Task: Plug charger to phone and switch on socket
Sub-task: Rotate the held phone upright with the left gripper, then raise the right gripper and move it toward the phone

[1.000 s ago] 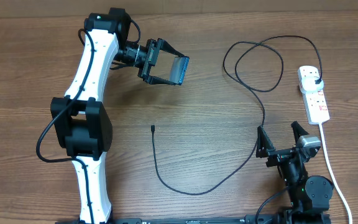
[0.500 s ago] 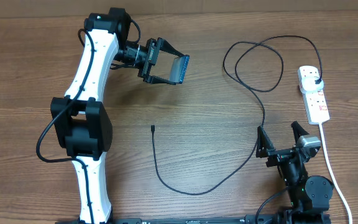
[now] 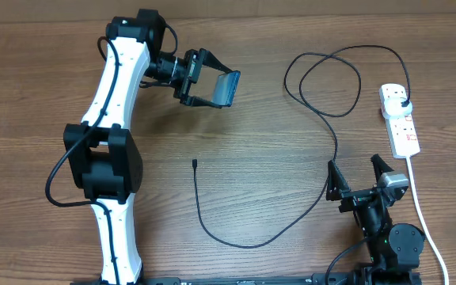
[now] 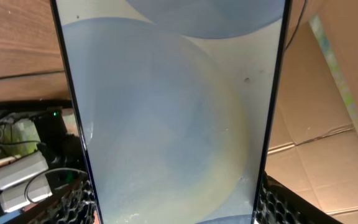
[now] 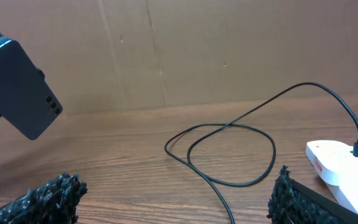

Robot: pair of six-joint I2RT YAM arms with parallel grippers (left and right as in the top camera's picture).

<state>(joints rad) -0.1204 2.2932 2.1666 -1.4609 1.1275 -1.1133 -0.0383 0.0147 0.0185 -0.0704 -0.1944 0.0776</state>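
Observation:
My left gripper (image 3: 222, 89) is shut on the phone (image 3: 228, 87) and holds it in the air above the table, just left of the middle. Its light blue-teal screen (image 4: 173, 112) fills the left wrist view, between the two fingers (image 4: 79, 202). The right wrist view shows the phone's dark back (image 5: 20, 93). The charger (image 3: 336, 142) lies loose on the table, its connector tip (image 3: 194, 165) near the middle. Its black plug (image 3: 403, 101) sits in the white socket (image 3: 400, 120) at the far right. My right gripper (image 3: 359, 174) is open and empty beside the cable, its fingers apart (image 5: 173, 199).
The charger cable loops on the wood in front of the right gripper (image 5: 263, 104), ending at the socket (image 5: 344, 165). The socket's thick white cord (image 3: 422, 214) runs down the right edge past the right arm. A cardboard wall (image 5: 229, 50) stands behind the table.

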